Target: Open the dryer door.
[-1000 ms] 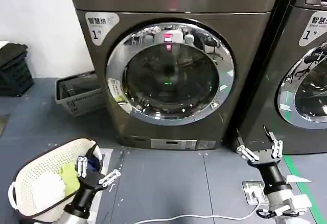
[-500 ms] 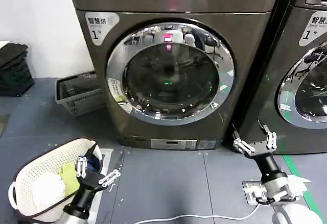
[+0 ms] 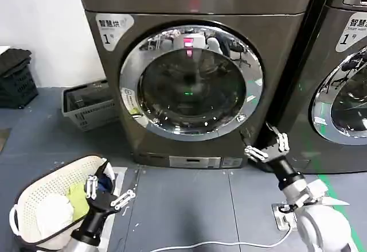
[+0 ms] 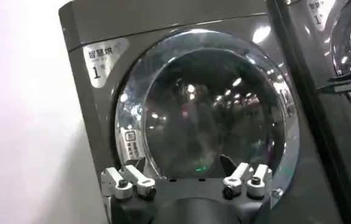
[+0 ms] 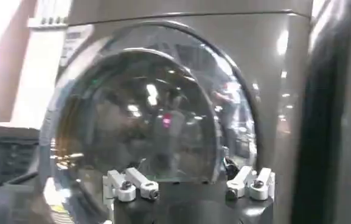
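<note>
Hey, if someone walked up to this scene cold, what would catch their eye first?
The dryer door, a wide chrome ring around dark glass, shut on the front of the bronze-grey dryer. Next, the right gripper, open, near the door's lower right rim, while the left gripper waits low by a white laundry basket.

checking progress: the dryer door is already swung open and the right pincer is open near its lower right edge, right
Not quite: the dryer door is shut, flush against the dryer, as the head view shows. The right pincer is indeed open near its lower right edge.
</note>
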Available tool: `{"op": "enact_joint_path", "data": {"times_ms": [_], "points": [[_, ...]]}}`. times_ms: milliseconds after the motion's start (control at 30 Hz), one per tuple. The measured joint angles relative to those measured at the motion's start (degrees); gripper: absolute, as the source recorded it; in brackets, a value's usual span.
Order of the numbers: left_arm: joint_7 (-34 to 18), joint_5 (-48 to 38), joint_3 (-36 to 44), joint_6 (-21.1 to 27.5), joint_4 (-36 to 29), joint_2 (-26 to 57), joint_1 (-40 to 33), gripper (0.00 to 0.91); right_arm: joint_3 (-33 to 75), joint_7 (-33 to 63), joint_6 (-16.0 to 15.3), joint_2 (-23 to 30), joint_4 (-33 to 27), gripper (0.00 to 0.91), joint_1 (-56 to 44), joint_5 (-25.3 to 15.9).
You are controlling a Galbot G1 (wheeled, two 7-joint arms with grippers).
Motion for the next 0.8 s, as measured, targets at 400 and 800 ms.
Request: {"op": "enact_joint_path", "data": {"times_ms": [400, 800], "points": [[0.2, 0.0, -0.1, 0.1, 0.4, 0.0, -0.1, 0.907, -10.2, -1.2, 0.3, -4.3, -5.3, 0.907, 10.8, 2.9], [0.4, 0.2, -0.1, 0.2, 0.5, -0.1, -0.1, 0.907, -19.4, -1.3, 0.9, -6.1, -11.3, 0.907, 21.9, 4.8]]}}
